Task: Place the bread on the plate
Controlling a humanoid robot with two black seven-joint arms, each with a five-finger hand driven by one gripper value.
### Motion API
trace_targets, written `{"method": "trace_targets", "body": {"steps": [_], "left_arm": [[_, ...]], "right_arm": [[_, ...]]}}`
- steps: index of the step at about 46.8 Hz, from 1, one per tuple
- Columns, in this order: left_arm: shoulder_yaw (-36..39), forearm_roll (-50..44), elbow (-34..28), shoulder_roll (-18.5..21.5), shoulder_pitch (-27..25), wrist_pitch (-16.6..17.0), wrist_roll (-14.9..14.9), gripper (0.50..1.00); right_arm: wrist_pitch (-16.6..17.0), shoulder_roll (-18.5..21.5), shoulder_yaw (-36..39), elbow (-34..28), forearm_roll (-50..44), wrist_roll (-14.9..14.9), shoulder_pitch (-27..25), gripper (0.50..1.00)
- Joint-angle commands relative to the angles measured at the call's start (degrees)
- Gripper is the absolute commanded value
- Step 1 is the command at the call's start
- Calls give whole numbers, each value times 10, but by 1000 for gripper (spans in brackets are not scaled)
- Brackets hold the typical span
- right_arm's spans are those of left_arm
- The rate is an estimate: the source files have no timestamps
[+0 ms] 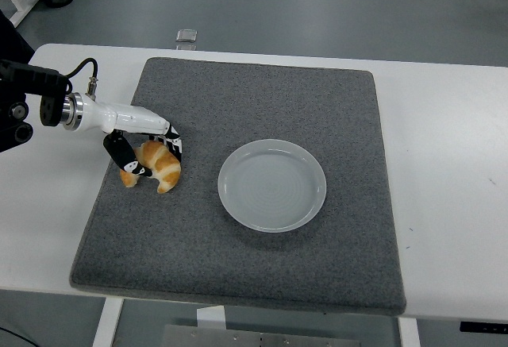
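A white table (444,164) is filling most of the frame, with a grey floor running across the top and a dark grey felt mat (262,252) lying over the table's middle.

At the left edge the left hand (143,144) is reaching in from its black arm, and its fingers (121,152) are curling around the croissant (159,167), thumb on the left side and the other digits wrapping over the top and right, so the hand is grasping the bread. The croissant is sitting in the left-centre of the frame, on the mat; whether it is resting on the felt or just clear of it cannot be told.

It is likely to be handling as a light, soft, flaky thing: a hard squeeze would be crushing the crust and shedding crumbs, while a loose pinch on one tapered horn would be letting it swing or tear. The thick middle of the crescent, where the fingers are already sitting, looks like the soundest place to be holding it.

Right of it, in the centre of the frame and well apart from the bread, the plate (272,216) is lying empty on the mat, shallow and pale.

Counting: one croissant, one plate, one mat, one hand working. No right hand is showing anywhere.
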Motion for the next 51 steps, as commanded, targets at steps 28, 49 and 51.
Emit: {"method": "trace_targets", "body": {"steps": [28, 49, 51], "left_arm": [[-127, -83, 1, 12, -118, -50, 1, 500], [-140, -84, -16, -47, -136, -47, 0, 500], [-142, -85, -16, -58, -136, -48, 0, 500]], "right_arm": [[0, 0, 0, 0, 0, 0, 0, 952], [0, 0, 0, 0, 0, 0, 0, 954], [0, 0, 0, 0, 0, 0, 0, 952]]}}
